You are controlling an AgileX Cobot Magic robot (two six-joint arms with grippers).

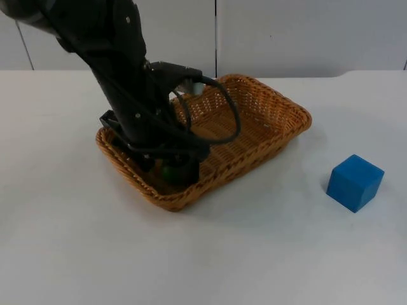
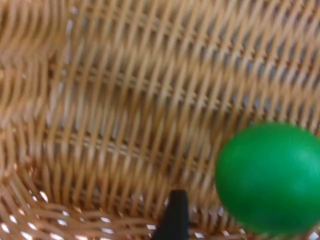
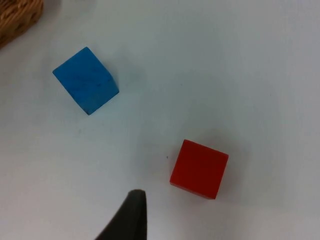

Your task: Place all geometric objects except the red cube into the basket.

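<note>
A green ball (image 1: 169, 171) is inside the wicker basket (image 1: 273, 108), near its front-left wall. My left gripper (image 1: 166, 160) reaches down into the basket right over the ball. In the left wrist view the green ball (image 2: 270, 179) rests against the woven floor (image 2: 125, 100), just beside the gripper's black tip; I cannot tell whether it is held. A blue cube (image 1: 355, 182) stands on the table to the right of the basket. Hovering over the table, my right gripper (image 3: 131, 217) looks down on the blue cube (image 3: 86, 80) and a red cube (image 3: 199, 169).
The left arm (image 1: 121, 70) leans over the basket's left half. A corner of the basket (image 3: 15, 17) lies close to the blue cube. White table (image 1: 267, 254) stretches in front of the basket, with the grey partition wall (image 1: 305, 32) behind it.
</note>
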